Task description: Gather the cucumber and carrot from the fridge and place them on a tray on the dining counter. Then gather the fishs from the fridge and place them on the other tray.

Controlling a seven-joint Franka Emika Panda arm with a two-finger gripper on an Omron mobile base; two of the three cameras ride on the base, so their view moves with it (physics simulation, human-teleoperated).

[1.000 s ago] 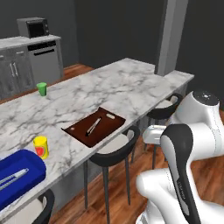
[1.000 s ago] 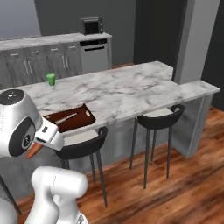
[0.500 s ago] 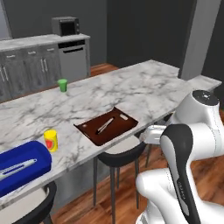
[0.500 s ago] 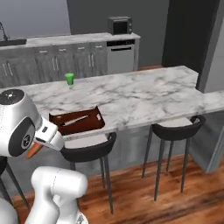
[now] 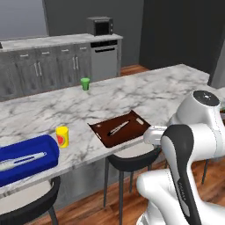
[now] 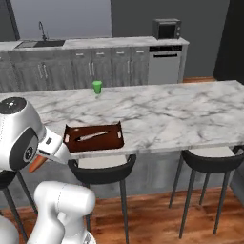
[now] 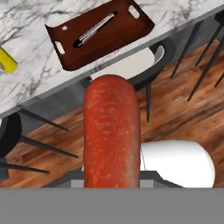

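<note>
Hand view: gripper (image 7: 111, 181) pinching a blunt, matte orange carrot (image 7: 112, 131); beyond, a brown handled tray (image 7: 99, 33) holds a slim silver utensil (image 7: 94, 29).

Orange-red carrot (image 7: 112, 131), faintly mottled. White counter (image 5: 132, 94) with grey veining. Dark reddish-brown tray (image 5: 119, 129) carrying a silver-and-black utensil (image 5: 117, 128). Deep-blue tray (image 5: 26, 159) with a slim silver-grey utensil (image 5: 19, 160). Green cup (image 5: 85, 83). Yellow container (image 5: 62, 136) with a red mark. Grey cabinets (image 6: 71, 69). Black stools (image 6: 102, 171). Warm brown wood-plank floor (image 6: 157, 214).
</note>
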